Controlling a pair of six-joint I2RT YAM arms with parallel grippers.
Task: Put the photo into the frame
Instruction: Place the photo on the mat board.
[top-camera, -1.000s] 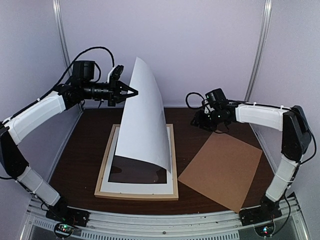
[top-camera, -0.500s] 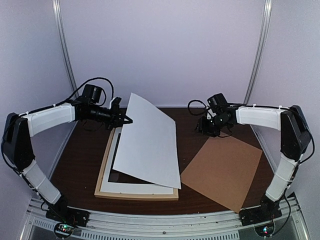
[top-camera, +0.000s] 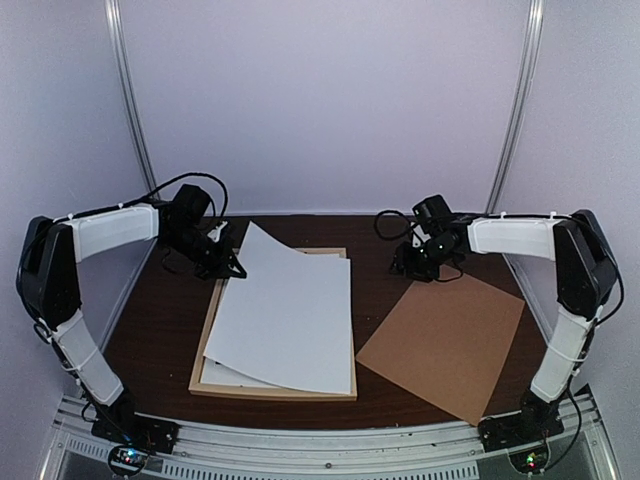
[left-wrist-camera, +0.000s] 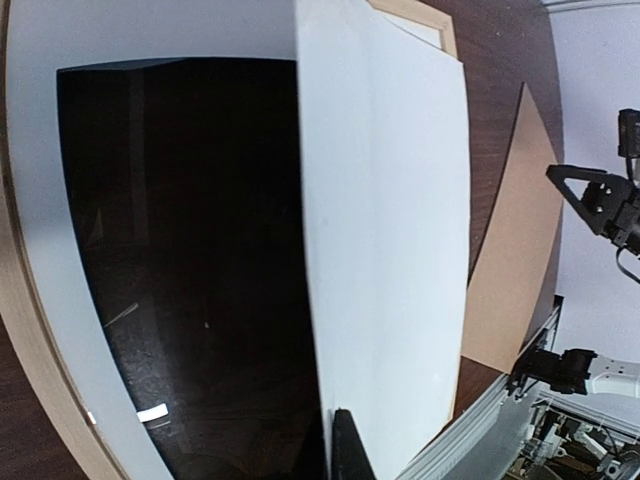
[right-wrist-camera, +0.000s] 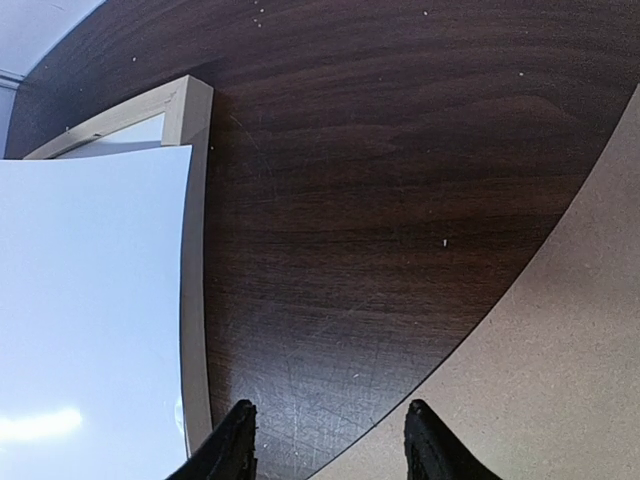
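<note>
Caught only by the left wrist: dark glass (left-wrist-camera: 190, 260) beneath the photo (left-wrist-camera: 385, 230), lying back-up over the frame (top-camera: 300, 393), centre-left. Counted one each, plus one backing board (top-camera: 445, 335). Found right gripper (right-wrist-camera: 328, 445) parted, empty; could not tell for left gripper (top-camera: 232, 266).

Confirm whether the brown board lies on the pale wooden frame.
No; the flat brown board lies on the dark table, right of the pale wooden frame.

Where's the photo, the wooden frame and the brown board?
photo (top-camera: 290, 320), top view, middle of its white back.
frame (top-camera: 270, 390), top view, its near wooden strip.
brown board (top-camera: 445, 335), top view, its middle.
</note>
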